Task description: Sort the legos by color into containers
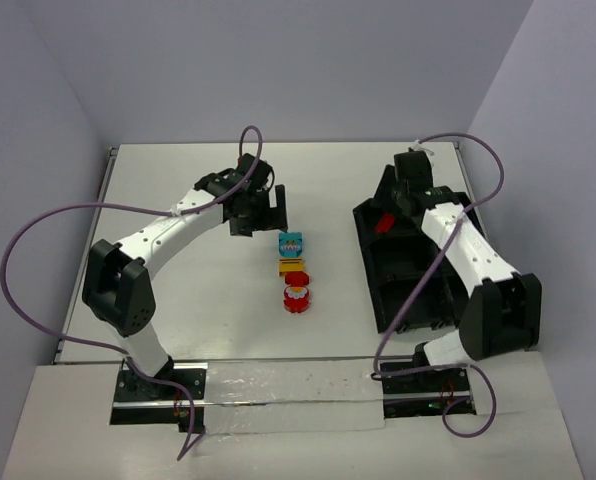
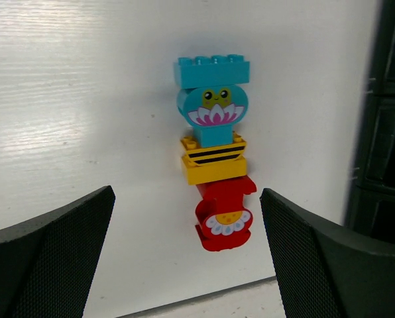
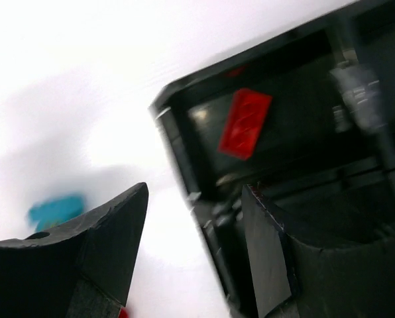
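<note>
Left wrist: L gripper (image 2: 185,199) wide, empty, over legos (image 2: 214,173); R gripper (image 3: 195,192) parted, empty.

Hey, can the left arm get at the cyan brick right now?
Likely yes. The left gripper is open and close to the cyan brick, with nothing between them. Only the yellow brick butts against it.

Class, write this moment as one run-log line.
left gripper: open | right gripper: open above tray | plain red brick: binned | table: cyan brick, yellow brick, flowered red brick
</note>
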Available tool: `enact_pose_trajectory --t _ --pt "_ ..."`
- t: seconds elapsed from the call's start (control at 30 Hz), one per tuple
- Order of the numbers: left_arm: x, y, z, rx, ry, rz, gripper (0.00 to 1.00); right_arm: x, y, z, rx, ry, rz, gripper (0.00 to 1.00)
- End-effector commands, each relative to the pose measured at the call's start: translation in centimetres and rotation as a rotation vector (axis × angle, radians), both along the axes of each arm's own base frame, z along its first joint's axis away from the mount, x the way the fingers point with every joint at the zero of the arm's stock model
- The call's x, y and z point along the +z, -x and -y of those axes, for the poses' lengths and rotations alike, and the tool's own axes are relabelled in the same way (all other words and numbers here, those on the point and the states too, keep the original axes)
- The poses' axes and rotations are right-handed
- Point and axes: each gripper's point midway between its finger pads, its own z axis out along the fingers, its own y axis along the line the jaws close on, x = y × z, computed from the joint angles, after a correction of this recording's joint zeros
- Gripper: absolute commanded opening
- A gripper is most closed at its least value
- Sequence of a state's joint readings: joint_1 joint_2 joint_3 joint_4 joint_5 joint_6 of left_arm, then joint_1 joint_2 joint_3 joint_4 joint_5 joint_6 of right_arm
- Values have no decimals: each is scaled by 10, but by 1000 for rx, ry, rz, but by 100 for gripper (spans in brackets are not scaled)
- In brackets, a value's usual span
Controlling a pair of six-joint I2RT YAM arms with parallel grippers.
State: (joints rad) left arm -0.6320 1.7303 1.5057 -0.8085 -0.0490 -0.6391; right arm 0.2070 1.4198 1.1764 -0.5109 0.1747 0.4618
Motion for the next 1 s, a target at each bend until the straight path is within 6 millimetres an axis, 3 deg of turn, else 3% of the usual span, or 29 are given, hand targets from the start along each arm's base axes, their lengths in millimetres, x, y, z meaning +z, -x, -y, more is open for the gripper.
enact_pose_trajectory --t 0.0,0.07,0.13,0.3,0.47,0.77,0.97 --pt "46 -21 -24 66 -29 116 99 24 38 -82 338 25 96 68" --pt "55 -28 -35 113 -32 132 99 10 60 -115 447 31 48 70" --pt "61 -33 -47 166 -37 143 99 -4 74 -131 471 40 -8 72" --pt "66 -38 -76 292 -35 160 99 -27 95 -163 440 -46 -109 74" --pt "63 -36 -98 373 -24 156 99 -45 108 -185 411 -82 -164 83" --pt "55 -32 -98 367 -3 135 99 -88 119 -218 311 -99 -273 85" --pt "49 -30 -97 358 -2 120 99 -113 129 -234 337 -80 -323 86"
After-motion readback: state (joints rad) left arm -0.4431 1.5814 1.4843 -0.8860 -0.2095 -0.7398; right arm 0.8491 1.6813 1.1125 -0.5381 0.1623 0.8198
